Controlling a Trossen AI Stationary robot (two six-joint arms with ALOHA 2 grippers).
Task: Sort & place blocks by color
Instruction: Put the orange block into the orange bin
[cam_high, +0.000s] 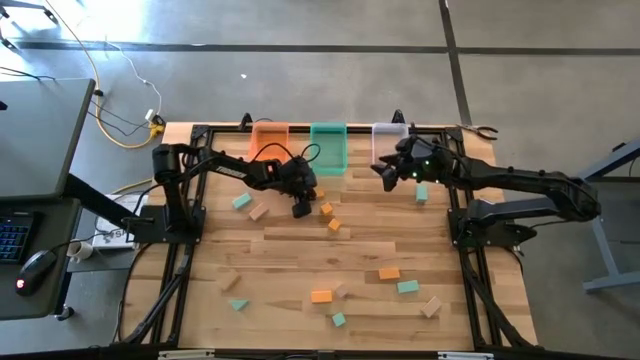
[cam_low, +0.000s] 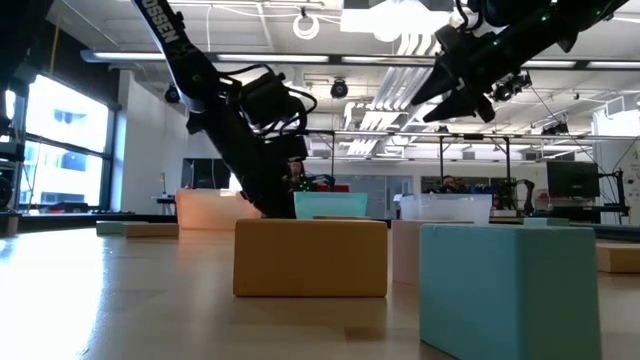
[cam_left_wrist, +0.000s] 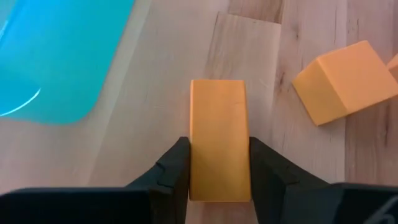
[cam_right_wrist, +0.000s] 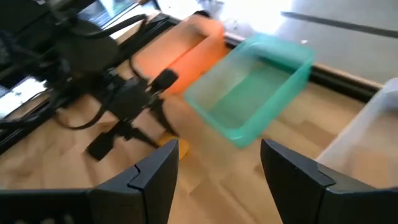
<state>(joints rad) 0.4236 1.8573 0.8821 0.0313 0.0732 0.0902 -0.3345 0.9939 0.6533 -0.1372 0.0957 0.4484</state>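
An orange brick (cam_left_wrist: 217, 124) lies flat on the wooden table (cam_high: 300, 255), just in front of the green bin (cam_left_wrist: 56, 56). My left gripper (cam_left_wrist: 217, 155) is slanted down over it and shut on it; in the high view the brick's end shows just right of that gripper's fingers. A second orange block (cam_left_wrist: 345, 81) sits close beside it, resting on the table. My right gripper (cam_right_wrist: 214, 180) hangs open in the air near the clear bin (cam_high: 388, 138), with nothing between its fingers. Other orange, teal and wooden blocks lie scattered over the table. My left gripper pinches the orange brick's two long sides (cam_left_wrist: 193, 168) between its two fingers, at the end nearer the wrist. The fingers come slanting down from the table's left and lie along the brick. The brick rests flat on the table.
Orange bin (cam_high: 268, 140), green bin (cam_high: 328, 148) and clear bin stand in a row at the far edge. Loose blocks lie near the front, among them an orange one (cam_high: 320, 296) and a teal one (cam_high: 407, 287). Two blocks (cam_low: 310, 257) (cam_low: 510, 290) stand close to the low camera.
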